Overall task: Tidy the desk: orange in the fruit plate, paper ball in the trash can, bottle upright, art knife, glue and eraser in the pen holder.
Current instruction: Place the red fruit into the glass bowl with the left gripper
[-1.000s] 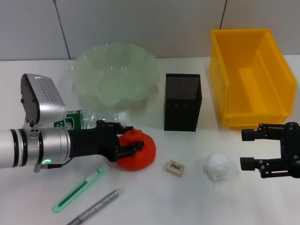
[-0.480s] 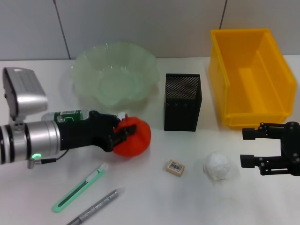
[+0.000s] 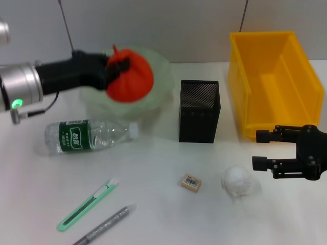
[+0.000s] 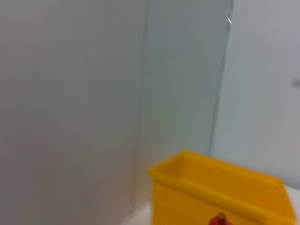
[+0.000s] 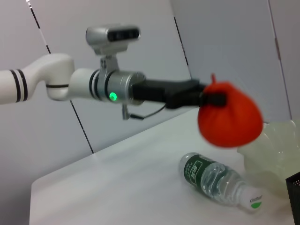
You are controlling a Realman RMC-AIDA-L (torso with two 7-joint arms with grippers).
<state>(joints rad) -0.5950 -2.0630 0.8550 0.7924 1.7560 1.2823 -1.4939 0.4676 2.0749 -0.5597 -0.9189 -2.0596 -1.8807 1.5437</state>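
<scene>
My left gripper (image 3: 121, 69) is shut on the orange (image 3: 132, 77), holding it in the air over the pale green fruit plate (image 3: 158, 87). The right wrist view shows the same orange (image 5: 229, 115) in that grip. The bottle (image 3: 89, 135) lies on its side left of the black mesh pen holder (image 3: 199, 109). My right gripper (image 3: 256, 149) stands open just right of the paper ball (image 3: 237, 181). The eraser (image 3: 190, 182), the green art knife (image 3: 87, 204) and the grey glue stick (image 3: 104, 224) lie near the front. The yellow trash can (image 3: 276, 84) stands at the right.
The pen holder stands between the fruit plate and the trash can. The left wrist view shows only the wall, the yellow trash can (image 4: 220, 187) and a sliver of the orange (image 4: 218, 219). In the right wrist view the bottle (image 5: 218, 180) lies below the raised arm.
The left gripper has lifted the orange off the table, up and back over the fruit plate, uncovering the bottle. The right gripper has shifted slightly left towards the paper ball.
</scene>
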